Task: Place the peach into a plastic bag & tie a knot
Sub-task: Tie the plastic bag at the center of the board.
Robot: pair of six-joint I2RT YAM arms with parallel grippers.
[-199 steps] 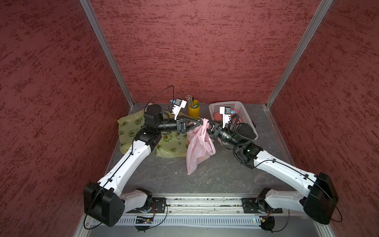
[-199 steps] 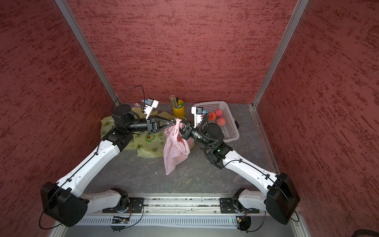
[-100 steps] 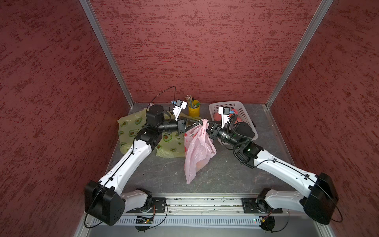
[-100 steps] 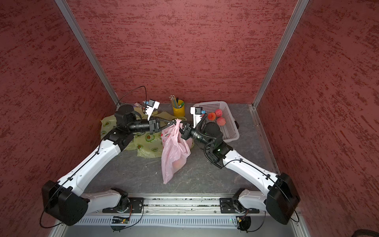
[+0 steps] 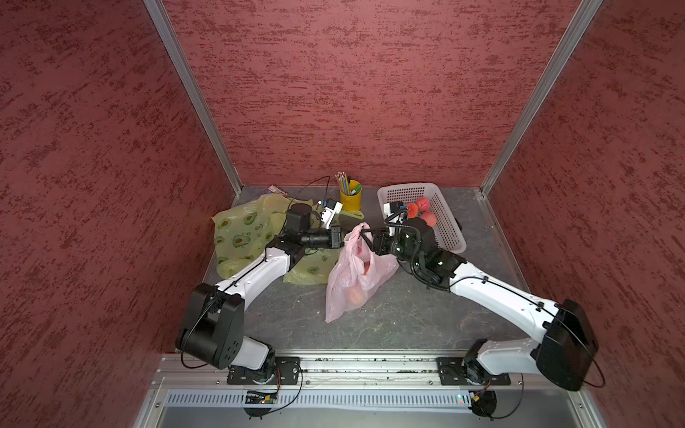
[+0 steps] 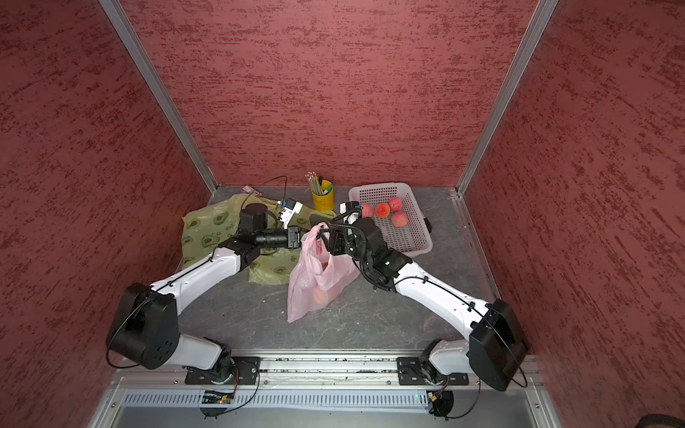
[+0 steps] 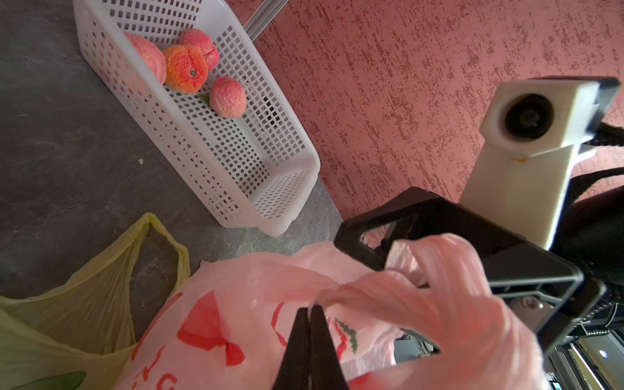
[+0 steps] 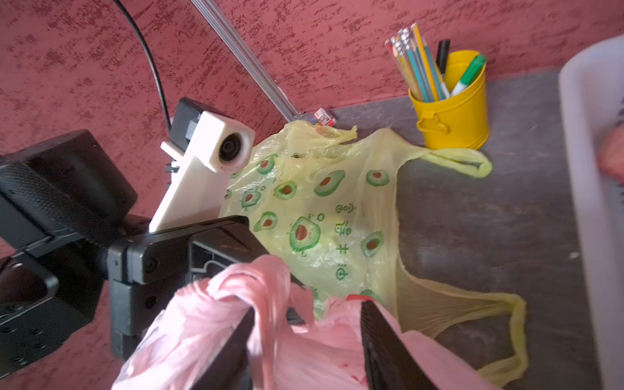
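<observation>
**A:** Two grippers meet at the top of the pink plastic bag [image 5: 348, 281]. How do their jaws stand?

**B:** Left gripper [image 7: 309, 309] is clenched, its fingers pressed together on a twisted strand of the bag's handle. Right gripper [image 8: 307, 307] has its jaws apart, and a handle loop drapes over one finger [image 8: 233, 341].

**A:** And the peach?

**B:** One peach [image 5: 356, 295] shows through the plastic, low inside the bag. Beyond the bag, a white mesh basket [image 7: 287, 189] holds four more peaches [image 7: 185, 67], and a yellow cup [image 8: 452, 111] holds pencils and pens.
</observation>
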